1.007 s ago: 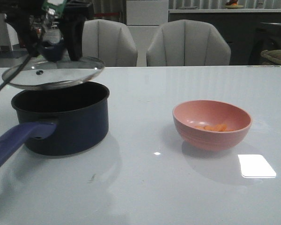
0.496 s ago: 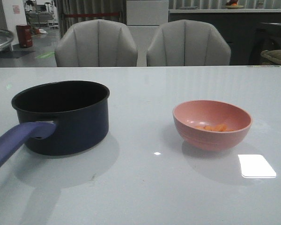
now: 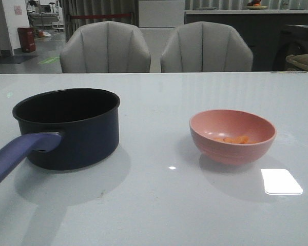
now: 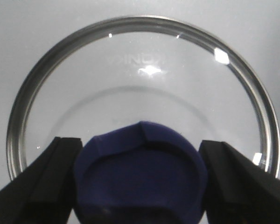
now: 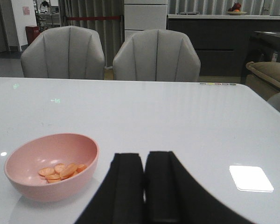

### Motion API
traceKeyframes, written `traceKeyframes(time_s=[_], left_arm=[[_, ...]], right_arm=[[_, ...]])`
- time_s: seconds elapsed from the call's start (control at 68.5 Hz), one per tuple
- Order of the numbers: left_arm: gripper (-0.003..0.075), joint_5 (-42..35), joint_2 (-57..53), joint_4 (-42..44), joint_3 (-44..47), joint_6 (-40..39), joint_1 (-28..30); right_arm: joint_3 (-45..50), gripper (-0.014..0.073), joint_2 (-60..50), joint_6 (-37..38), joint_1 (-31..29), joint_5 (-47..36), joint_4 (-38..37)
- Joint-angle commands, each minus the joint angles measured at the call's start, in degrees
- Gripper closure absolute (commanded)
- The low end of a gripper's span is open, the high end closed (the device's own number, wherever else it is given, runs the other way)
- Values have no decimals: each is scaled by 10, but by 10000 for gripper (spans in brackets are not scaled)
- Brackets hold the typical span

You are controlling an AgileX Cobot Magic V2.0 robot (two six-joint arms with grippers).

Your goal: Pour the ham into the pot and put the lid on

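The dark navy pot point(image 3: 66, 125) stands uncovered at the left of the table, its purplish-blue handle point(image 3: 15, 154) pointing toward the front left. Orange ham slices point(image 3: 235, 139) lie in a pink bowl point(image 3: 232, 136) at the right; they also show in the right wrist view point(image 5: 60, 171). In the left wrist view my left gripper point(image 4: 141, 177) is shut on the blue knob point(image 4: 140, 175) of the glass lid point(image 4: 140, 60), whose metal rim point(image 4: 242, 79) shows above the white surface. My right gripper point(image 5: 144, 186) is shut and empty, just right of the pink bowl point(image 5: 51, 163). Neither gripper shows in the front view.
Two grey chairs point(image 3: 105, 48) point(image 3: 205, 48) stand behind the table's far edge. A bright reflection patch point(image 3: 281, 181) lies on the glossy white tabletop point(image 3: 159, 205) at the front right.
The left arm lifted the lid from just above the pot and carried it off to the left, out of the front view. Pot and bowl have not moved.
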Motion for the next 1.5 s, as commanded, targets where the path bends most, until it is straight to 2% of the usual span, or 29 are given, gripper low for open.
traceKeyframes(time_s=[0.0,0.292,0.482,0.569,0.847,1.138,1.343,1.489], left_arm=[[314,-35,1,-13,-13,0,0],[296,-36,35,-16,-13,0,-1],[133,-39,35,-18,-15,7,-1],[92,-41,35,-18,-16,7,-7],[95,-14,16,-2,-60,14,-43],[95,-28,-123,-2,-57,18,-74],[95,-77,-231,-2,7,18,-108],[95,-149,-319,-2,82,18,-140]], right_arm=[[-2,435,-12,-3,-4,-45,-7],[-2,435,-12,-3,-4,-45,-7],[-2,435,-12,-3,-4,-45,-7],[-2,435,-12,-3,-4,-45,-7],[-2,435,-12,-3,-4,-45,-7],[-2,435,-12,-3,-4,-45,-7],[-2,435,-11,-3,-4,-45,-7],[-2,435,-11,-3,-4,-45,-7]])
